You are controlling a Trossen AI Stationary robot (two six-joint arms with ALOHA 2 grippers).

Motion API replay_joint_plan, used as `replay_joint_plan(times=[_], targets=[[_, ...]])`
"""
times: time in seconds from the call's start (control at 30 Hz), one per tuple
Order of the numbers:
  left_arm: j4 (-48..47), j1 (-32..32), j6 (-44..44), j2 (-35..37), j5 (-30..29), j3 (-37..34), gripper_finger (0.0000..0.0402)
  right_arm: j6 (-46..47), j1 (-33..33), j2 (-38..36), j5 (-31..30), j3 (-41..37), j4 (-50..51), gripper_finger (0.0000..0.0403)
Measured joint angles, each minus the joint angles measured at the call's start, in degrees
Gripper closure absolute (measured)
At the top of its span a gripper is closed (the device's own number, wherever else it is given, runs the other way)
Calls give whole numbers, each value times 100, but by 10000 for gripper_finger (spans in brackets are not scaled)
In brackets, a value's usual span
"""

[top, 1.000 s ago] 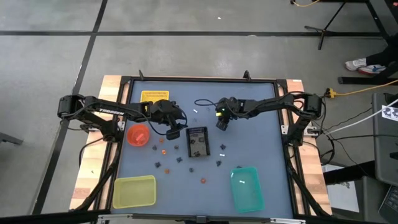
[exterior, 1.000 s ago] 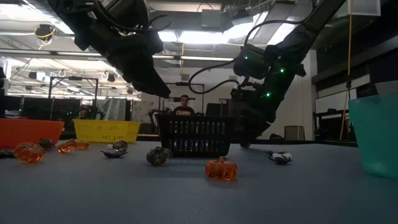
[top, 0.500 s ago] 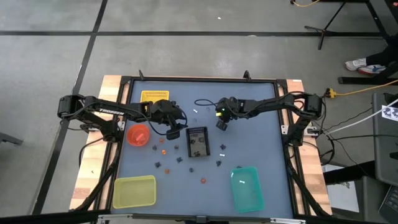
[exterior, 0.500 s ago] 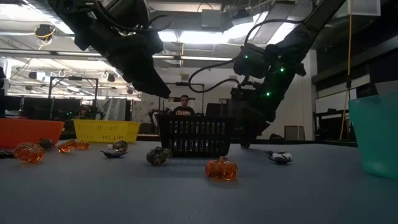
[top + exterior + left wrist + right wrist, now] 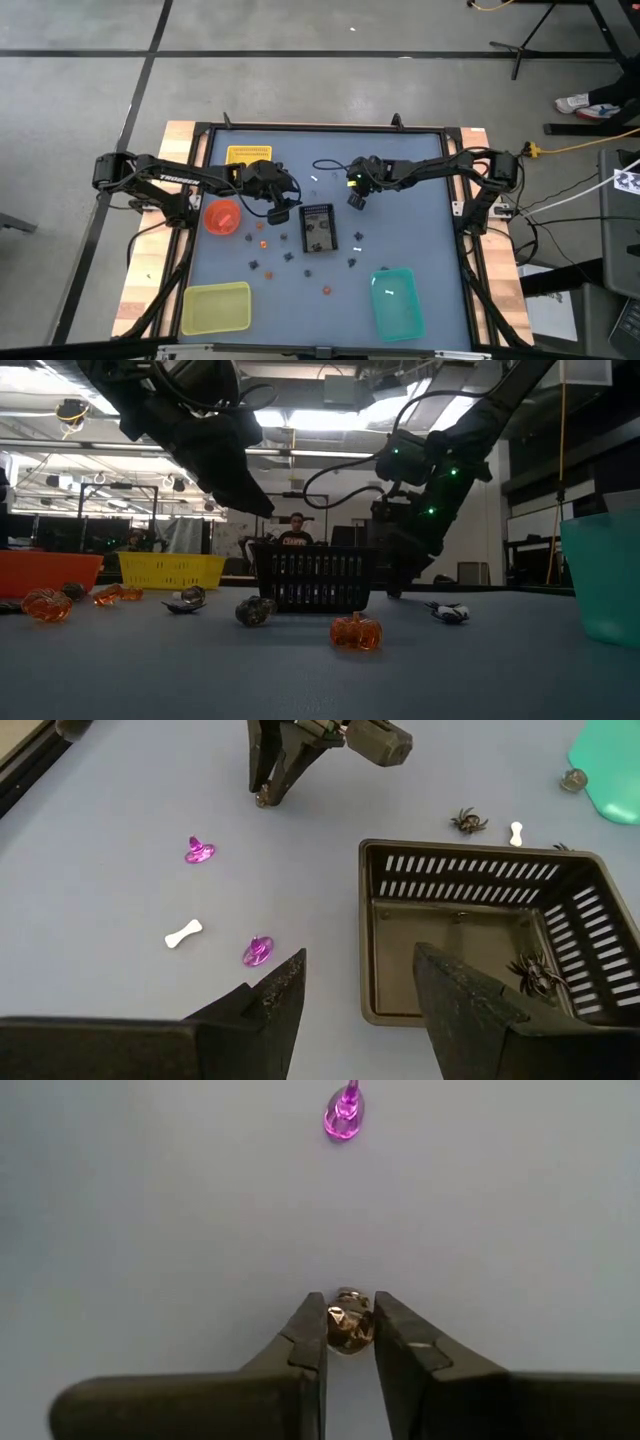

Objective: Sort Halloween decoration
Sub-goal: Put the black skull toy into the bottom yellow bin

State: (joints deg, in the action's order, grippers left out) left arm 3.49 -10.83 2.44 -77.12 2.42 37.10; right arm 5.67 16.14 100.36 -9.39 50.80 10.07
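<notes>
1. Grey concrete floor (image 5: 300,80) crossed by dark lines surrounds the table.
2. Bright ceiling lights (image 5: 300,420) glow overhead.
3. A seated person (image 5: 294,532) shows far behind.
4. A yellow cable (image 5: 590,142) trails across the floor.

2 arms (image 5: 180,182), 1 black basket (image 5: 318,228), 4 coloured containers (image 5: 215,306), approx. twenty trinkets (image 5: 326,290).

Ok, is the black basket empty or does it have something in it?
Not empty. The left wrist view shows a black spider lying inside the black basket, in one corner; other dark trinkets lie in it too.
</notes>
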Motion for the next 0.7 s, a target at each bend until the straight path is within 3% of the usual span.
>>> replay_joint_plan(times=[0.27, 0.7], targets=[[1, 0, 4, 0, 0, 0, 232, -1, 2, 0, 99, 26, 35, 341], [68, 0, -2, 0, -46, 0, 232, 2, 2, 2, 1607, 702, 55, 339]])
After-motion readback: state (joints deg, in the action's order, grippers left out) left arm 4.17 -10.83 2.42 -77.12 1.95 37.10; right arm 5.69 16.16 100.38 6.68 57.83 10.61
